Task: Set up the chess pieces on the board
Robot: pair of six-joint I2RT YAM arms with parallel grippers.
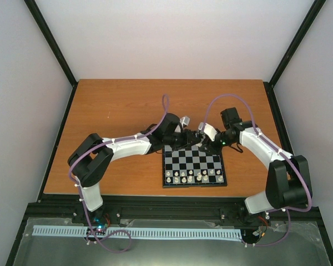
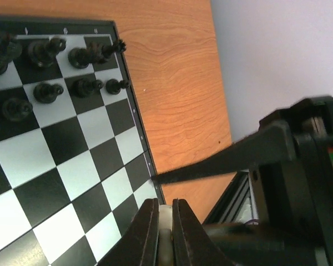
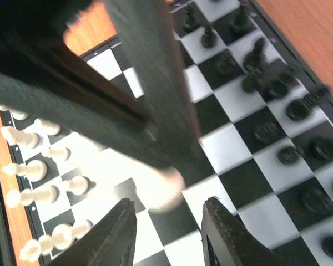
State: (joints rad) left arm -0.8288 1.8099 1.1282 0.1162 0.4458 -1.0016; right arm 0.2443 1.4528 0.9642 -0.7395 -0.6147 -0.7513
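The board (image 1: pixel 194 164) lies at the table's near middle. Cream-white chess pieces (image 1: pixel 191 177) stand along its near rows. Black chess pieces (image 2: pixel 50 91) stand on its far rows, and they also show in the right wrist view (image 3: pixel 291 111). My left gripper (image 2: pixel 165 208) is shut on a cream-white piece (image 2: pixel 165 233), held over the board's edge. In the right wrist view that piece (image 3: pixel 165 187) is a pale blur under the left fingers (image 3: pixel 155 94), just ahead of my open, empty right gripper (image 3: pixel 172 213). In the top view both grippers, left (image 1: pixel 190 136) and right (image 1: pixel 205 137), meet over the board's far edge.
The wooden table (image 1: pixel 116 105) has bare wood around the board. A black frame rail (image 1: pixel 155 208) runs along the near edge, and white walls close in the sides. The right gripper's finger (image 2: pixel 222 160) crosses the left wrist view as a dark bar.
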